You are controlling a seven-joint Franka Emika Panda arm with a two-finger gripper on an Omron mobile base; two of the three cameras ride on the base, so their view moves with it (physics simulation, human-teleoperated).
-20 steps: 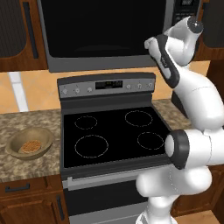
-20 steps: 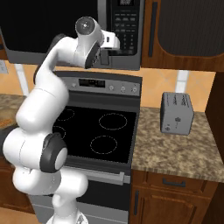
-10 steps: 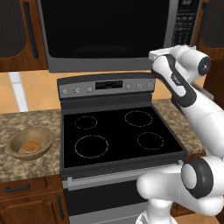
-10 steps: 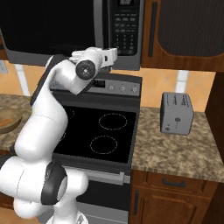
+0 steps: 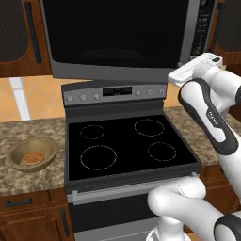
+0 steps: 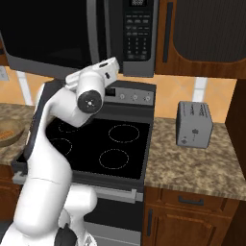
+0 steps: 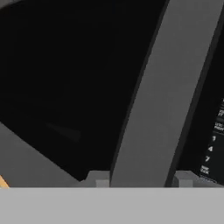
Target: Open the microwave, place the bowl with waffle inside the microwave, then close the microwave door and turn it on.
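The microwave (image 5: pixel 117 37) hangs above the stove with its microwave door (image 5: pixel 113 33) slightly open. Its long grey handle (image 5: pixel 190 28) runs beside the keypad (image 5: pixel 205 23). My gripper (image 5: pixel 176 75) is at the door's lower right corner. In the hand view the gripper (image 7: pixel 141 178) is open, one fingertip (image 7: pixel 98 178) on each side of the handle (image 7: pixel 162 87), very close to it. On the counter left of the stove sits the tan bowl (image 5: pixel 32 153) holding the waffle (image 5: pixel 32 157). The bowl's rim (image 6: pixel 7 134) shows at the left edge of the right base view.
A black stove (image 5: pixel 127 146) with four burners lies under the microwave and its control panel (image 5: pixel 115 92) stands just below my hand. A grey toaster (image 6: pixel 193 125) stands on the right counter. Wooden cabinets (image 6: pixel 206 33) flank the microwave.
My hand has dropped from higher on the handle to the door's lower right corner, and the elbow has swung down and to the right. The door is now slightly open.
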